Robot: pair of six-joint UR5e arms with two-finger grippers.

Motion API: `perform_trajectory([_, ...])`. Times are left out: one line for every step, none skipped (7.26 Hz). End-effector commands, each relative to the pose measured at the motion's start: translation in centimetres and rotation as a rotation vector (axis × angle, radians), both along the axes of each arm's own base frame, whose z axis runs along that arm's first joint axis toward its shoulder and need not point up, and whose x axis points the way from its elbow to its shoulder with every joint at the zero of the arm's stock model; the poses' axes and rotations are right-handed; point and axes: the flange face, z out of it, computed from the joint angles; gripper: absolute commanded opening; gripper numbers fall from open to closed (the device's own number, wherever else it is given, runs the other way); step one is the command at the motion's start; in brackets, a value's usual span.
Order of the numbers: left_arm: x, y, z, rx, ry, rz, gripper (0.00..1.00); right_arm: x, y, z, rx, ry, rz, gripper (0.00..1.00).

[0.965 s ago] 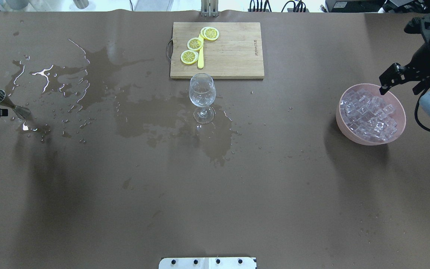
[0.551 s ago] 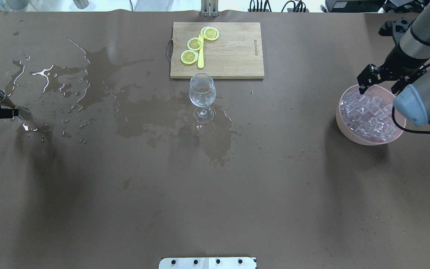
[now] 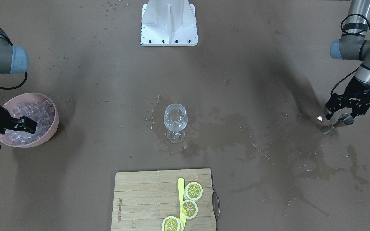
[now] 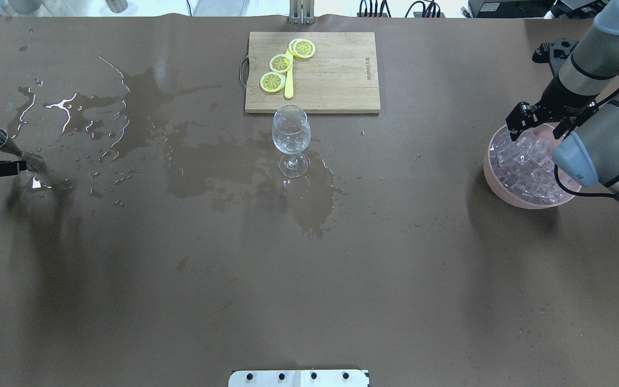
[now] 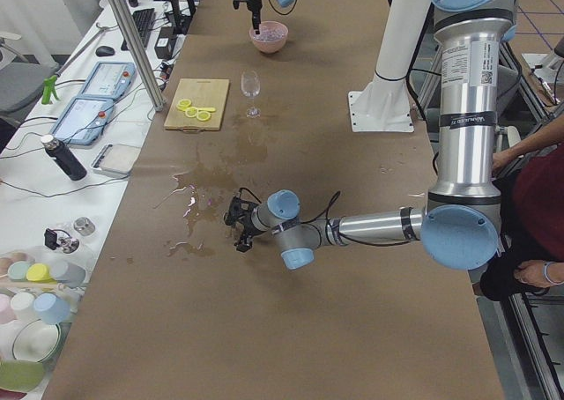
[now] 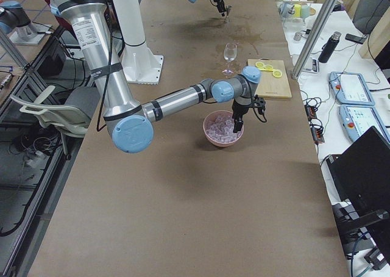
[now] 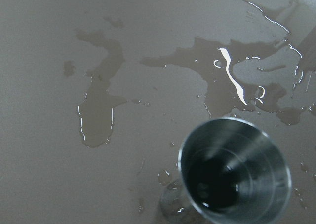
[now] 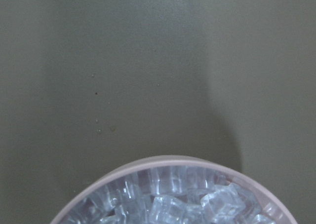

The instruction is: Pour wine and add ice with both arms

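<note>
Both jobs look unfinished: the clear stemmed wine glass [image 4: 290, 141] holds no ice. Right of it, the right gripper [image 4: 537, 121], spread empty, hangs over the pink bowl's [image 4: 495, 177] clear ice cubes [image 4: 524, 164]; far left, the left gripper [image 3: 345, 110] straddles the steel jigger [image 3: 338, 124], its grip unclear.

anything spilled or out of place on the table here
Yes. Liquid is spilled across the brown table cover, in wet patches reaching from the metal jigger to the stemmed glass, pooling around its foot.
</note>
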Motion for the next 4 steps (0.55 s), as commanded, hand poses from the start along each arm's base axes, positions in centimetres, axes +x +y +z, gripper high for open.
perform_trajectory([0.73,-0.23,-0.67,0.01,0.026,-0.022,0.95,-0.08,-0.03,0.85,-0.018,0.011,0.001,0.86])
perform_trajectory([0.43,-0.14,-0.8,0.045,0.036,-0.039,0.95,-0.16,0.02,0.89,-0.02,0.012,-0.001,0.8])
perform_trajectory([0.29,-0.3,-0.91,0.065,0.035,-0.064,0.95,-0.17,0.0,1.05,-0.024,0.015,-0.001,0.8])
perform_trajectory([0.32,-0.32,-1.01,0.068,0.036,-0.069,0.95,-0.35,0.04,1.29,-0.027,0.018,-0.004,0.8])
